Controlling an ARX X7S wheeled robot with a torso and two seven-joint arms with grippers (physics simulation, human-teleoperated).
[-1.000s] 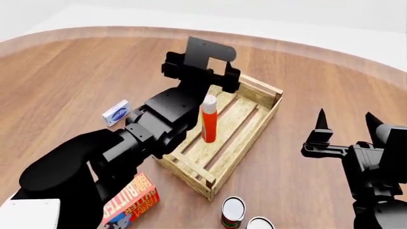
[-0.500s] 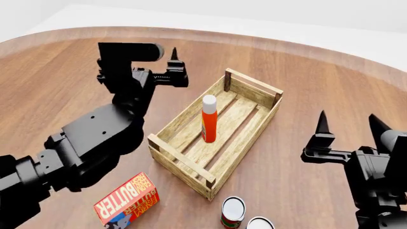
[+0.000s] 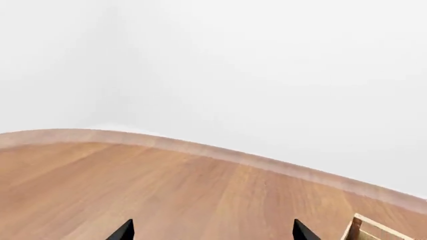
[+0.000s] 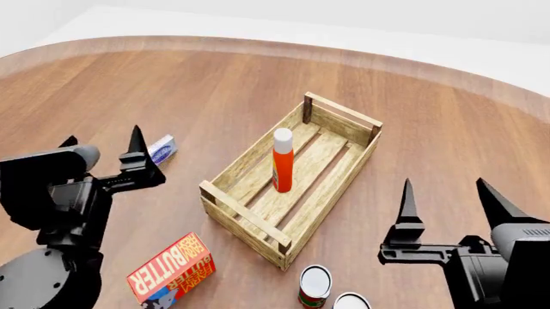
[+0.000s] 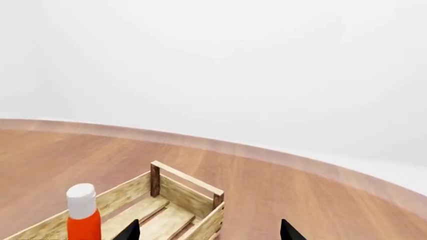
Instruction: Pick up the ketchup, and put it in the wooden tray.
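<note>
Ketchup [image 4: 282,161]: upright at frame centre in the head view, standing on the slatted floor of the wooden tray [image 4: 249,222], white cap up, free of any grip. Judged as placed; task goal appears met, bottle stable because base sits flat between the long walls.

Left tool [image 4: 103,149]: lower left of frame, tips spread, nothing between them, well apart from the bottle and outside the tray's near-left wall. Right tool [image 4: 449,193]: lower right, tips likewise spread and empty, well apart from the tray's right wall. Both probably held clear to avoid knocking the bottle.

Surrounding items on the tabletop [image 4: 215,84]: butter box [image 4: 172,270] at bottom left, two cans [image 4: 315,286] at bottom centre, small blue-white packet [image 4: 161,149] beside the left tool.
</note>
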